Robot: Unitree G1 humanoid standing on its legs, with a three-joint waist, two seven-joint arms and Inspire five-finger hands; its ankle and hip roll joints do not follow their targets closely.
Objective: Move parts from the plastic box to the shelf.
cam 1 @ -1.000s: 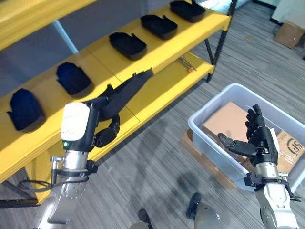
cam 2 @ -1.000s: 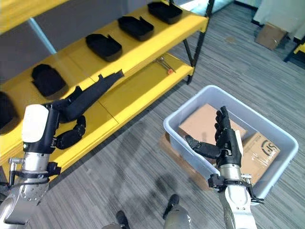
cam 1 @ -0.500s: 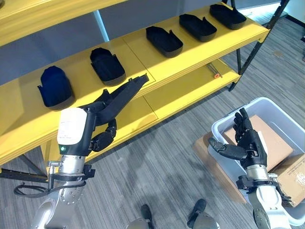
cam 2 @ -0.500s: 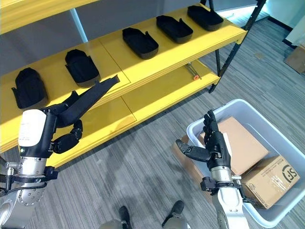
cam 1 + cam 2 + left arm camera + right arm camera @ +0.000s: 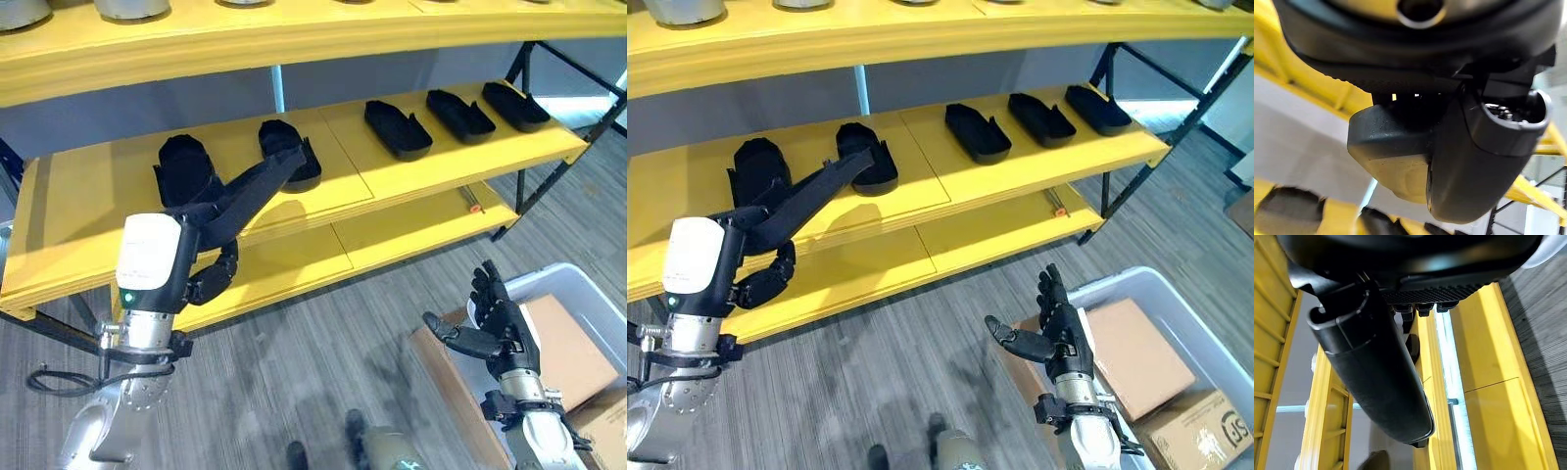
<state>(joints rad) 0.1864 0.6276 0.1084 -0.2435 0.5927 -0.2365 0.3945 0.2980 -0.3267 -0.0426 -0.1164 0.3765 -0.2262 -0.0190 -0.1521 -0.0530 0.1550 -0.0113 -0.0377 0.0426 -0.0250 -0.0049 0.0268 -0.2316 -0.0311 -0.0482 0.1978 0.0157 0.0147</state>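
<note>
Five dark parts lie in a row on the yellow shelf (image 5: pixel 411 181): one rounded part (image 5: pixel 183 166) at the left, a second (image 5: pixel 291 149) just beside it, then three flatter ones (image 5: pixel 397 128), (image 5: pixel 457 114), (image 5: pixel 515 105) spaced out toward the right end. Below that board runs a lower board (image 5: pixel 294 264), and a small tool (image 5: pixel 473 208) lies on its right end.

The left hand (image 5: pixel 211 279) is raised in front of the shelf with its fingers curled round a long black part (image 5: pixel 245 196). That part slants up and away from the hand, and its far tip overlaps the second part on the shelf; whether the two touch cannot be told.

The right hand (image 5: pixel 495 328) hovers low at the right with fingers straight and spread, thumb out to the side, holding nothing. It hangs over the far left corner of the plastic box (image 5: pixel 1215 343), which stands on the grey floor (image 5: pixel 323 343). Two cardboard boxes lie inside it: a flat one (image 5: pixel 1136 357) and a smaller one (image 5: pixel 1200 436) at its near right. A further piece of cardboard (image 5: pixel 456 392) lies on the floor against the box's left side.
</note>
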